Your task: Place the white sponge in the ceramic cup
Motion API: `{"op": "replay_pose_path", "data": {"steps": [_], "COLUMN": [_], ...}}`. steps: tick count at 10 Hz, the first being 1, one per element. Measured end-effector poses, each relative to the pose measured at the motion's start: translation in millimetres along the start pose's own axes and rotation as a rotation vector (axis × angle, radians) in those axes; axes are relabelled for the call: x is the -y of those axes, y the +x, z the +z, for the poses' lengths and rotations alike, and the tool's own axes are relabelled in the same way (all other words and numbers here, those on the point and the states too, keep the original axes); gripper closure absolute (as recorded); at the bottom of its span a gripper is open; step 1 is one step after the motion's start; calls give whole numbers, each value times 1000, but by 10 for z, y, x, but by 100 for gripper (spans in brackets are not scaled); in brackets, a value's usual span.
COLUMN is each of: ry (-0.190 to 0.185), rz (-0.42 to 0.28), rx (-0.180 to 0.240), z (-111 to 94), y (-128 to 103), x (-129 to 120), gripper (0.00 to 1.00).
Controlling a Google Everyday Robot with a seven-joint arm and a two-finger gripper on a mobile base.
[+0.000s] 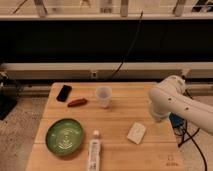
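The white sponge (136, 132) lies flat on the wooden table (120, 117), right of the middle and near the front. The ceramic cup (103, 96) stands upright at the table's back middle, apart from the sponge. My gripper (158, 116) is at the low end of the bulky white arm (172, 100), above the table's right edge. It is to the right of the sponge and a little behind it, and holds nothing that I can see.
A green round plate (65, 136) sits at the front left. A long white tube (93, 152) lies at the front edge. A black phone (64, 92) and a reddish-brown sausage-shaped thing (77, 102) lie at the back left. Cables hang at the right of the table.
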Motion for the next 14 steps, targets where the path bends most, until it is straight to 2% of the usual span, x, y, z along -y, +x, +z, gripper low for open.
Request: {"op": "replay_pose_path", "data": {"steps": [1, 5, 8, 13, 14], "ry": [-3, -20, -34, -56, -63], "rz": [-45, -111, -181, -245, -263], "rx": [1, 10, 29, 50, 60], "z": [79, 219, 499, 670, 788], "y": [-102, -218, -365, -418, -435], "x": [13, -46, -85, -124, -149], "gripper": [20, 20, 20, 20, 20]}}
